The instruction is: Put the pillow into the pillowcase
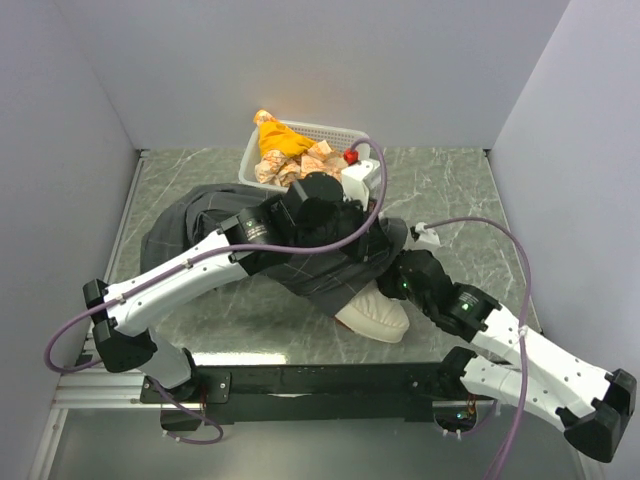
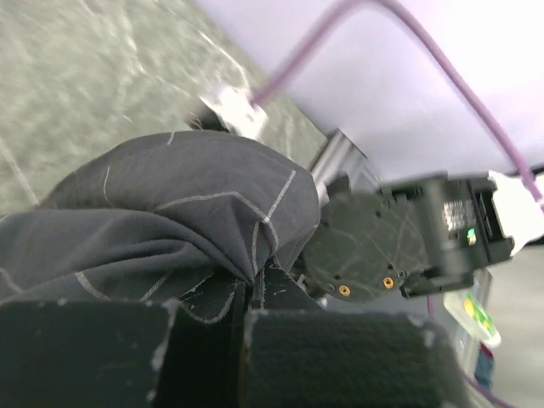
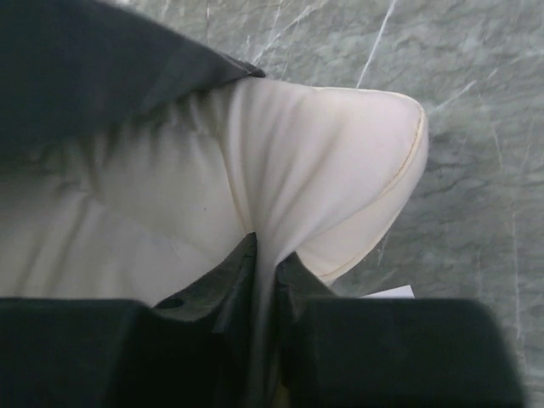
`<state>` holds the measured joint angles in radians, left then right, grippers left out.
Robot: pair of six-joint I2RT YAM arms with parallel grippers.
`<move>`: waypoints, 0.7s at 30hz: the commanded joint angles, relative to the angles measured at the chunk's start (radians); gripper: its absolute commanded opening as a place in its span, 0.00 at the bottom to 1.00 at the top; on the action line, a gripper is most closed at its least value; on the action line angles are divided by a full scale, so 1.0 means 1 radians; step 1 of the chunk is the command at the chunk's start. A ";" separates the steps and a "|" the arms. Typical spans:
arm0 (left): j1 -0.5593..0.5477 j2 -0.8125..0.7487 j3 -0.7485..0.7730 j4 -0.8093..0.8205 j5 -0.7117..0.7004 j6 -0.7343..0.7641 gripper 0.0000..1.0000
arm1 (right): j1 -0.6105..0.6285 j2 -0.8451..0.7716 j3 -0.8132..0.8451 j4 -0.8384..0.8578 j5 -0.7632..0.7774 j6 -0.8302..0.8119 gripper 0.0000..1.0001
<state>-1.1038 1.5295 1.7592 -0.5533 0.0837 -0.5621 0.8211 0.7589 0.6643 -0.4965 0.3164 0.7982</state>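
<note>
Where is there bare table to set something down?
Bare green marble-look table lies right of the white plastic basket, up to the right wall. Crowded: centre, where the dark grey checked fabric pillowcase and cream soft pillow lie.

- Left arm [image 1: 190, 270] reaches diagonally forward and to the right.
- Left gripper [image 2: 252, 293] has its jaws pressed together, nipping a fold of the pillowcase [image 2: 170, 195].
- Right arm [image 1: 520, 350] stretches forward and to the left.
- Right gripper [image 3: 265, 259] has its jaws a sliver apart, pinching a pleat of the pillow [image 3: 323, 170].
</note>
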 commanded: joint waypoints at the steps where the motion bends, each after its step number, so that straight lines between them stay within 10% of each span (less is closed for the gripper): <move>1: -0.008 -0.067 -0.111 0.190 0.162 -0.035 0.01 | -0.014 0.062 0.129 0.179 -0.054 -0.027 0.25; 7: 0.039 -0.227 -0.314 0.199 0.014 -0.099 0.01 | -0.095 0.138 0.123 0.180 -0.087 -0.094 0.68; 16: 0.226 -0.428 -0.408 0.187 0.059 -0.170 0.01 | -0.129 -0.006 0.035 0.133 -0.062 -0.188 0.99; 21: 0.262 -0.443 -0.336 0.148 0.062 -0.159 0.01 | -0.146 -0.110 0.090 0.053 0.013 -0.264 1.00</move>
<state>-0.8742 1.1122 1.3331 -0.4759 0.1349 -0.7197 0.6888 0.7197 0.7017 -0.4042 0.2710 0.6178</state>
